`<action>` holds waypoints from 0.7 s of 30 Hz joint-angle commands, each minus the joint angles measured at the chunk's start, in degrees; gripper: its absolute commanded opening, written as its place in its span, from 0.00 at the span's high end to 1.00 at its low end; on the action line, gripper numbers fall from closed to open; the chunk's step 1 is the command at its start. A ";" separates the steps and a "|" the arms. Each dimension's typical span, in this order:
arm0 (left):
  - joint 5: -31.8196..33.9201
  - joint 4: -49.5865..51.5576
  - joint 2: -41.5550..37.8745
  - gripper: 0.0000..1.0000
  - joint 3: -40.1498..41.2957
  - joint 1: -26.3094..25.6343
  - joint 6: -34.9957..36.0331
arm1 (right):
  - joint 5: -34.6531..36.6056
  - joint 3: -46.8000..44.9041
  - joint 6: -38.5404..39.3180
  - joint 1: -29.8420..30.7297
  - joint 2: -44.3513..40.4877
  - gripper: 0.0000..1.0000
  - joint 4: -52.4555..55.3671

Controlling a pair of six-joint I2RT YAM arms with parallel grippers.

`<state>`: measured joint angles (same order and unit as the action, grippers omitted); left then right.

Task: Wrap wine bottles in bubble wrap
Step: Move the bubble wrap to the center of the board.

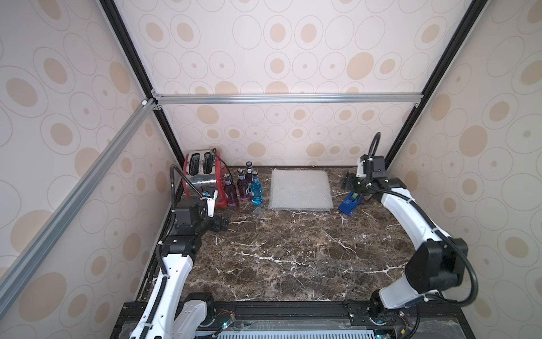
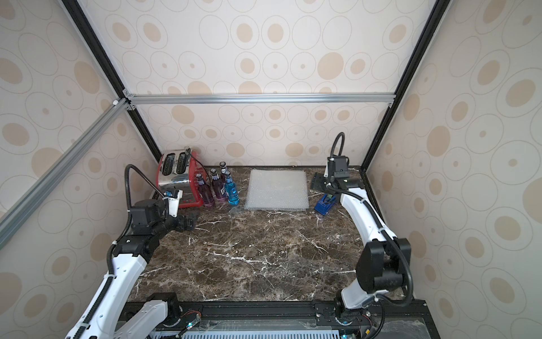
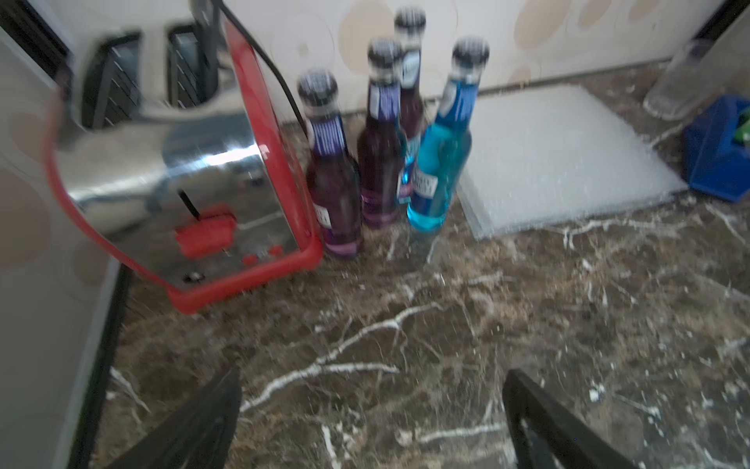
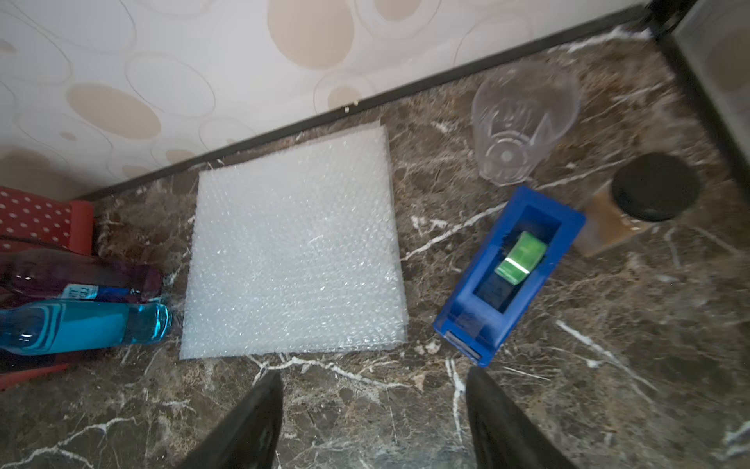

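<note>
Four bottles (image 1: pixel 242 189) stood upright near the desk's (image 1: pixel 293 258) far left corner, just beside the toaster (image 1: pixel 201 173). Three were purple, and the blue bottle (image 1: pixel 256 192) was nearest the bubble wrap (image 1: pixel 300 189). The wrap lay flat in a stack against the far edge, about midway along it. A tape dispenser (image 1: pixel 350 202) sat near the wrap's right side, with a cup (image 4: pixel 523 126) and a jar (image 4: pixel 641 203) toward the far right corner. The left gripper (image 3: pixel 371 377) hung by the left edge in front of the toaster, jaws wide and empty. The right gripper (image 4: pixel 373 375) hovered above the dispenser, jaws apart, holding nothing.
</note>
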<state>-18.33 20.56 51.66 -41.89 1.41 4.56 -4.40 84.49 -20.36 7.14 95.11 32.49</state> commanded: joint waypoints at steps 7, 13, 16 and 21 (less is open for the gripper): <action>-5.94 -2.45 0.37 0.01 3.38 0.57 3.26 | -6.84 17.62 1.33 0.34 23.74 0.40 15.94; -7.32 -2.10 0.42 0.01 3.30 0.74 3.22 | -6.56 25.95 2.72 0.25 32.48 0.45 18.79; -7.54 -2.79 0.28 0.01 3.96 0.79 3.61 | -5.64 30.62 3.55 0.16 36.20 0.50 21.19; -7.71 -1.73 0.63 0.01 3.07 0.78 3.53 | -5.90 32.50 2.77 -0.53 38.63 0.55 22.03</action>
<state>-24.95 18.68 52.07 -37.95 1.65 6.50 -10.50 115.81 -17.69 7.09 132.60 51.11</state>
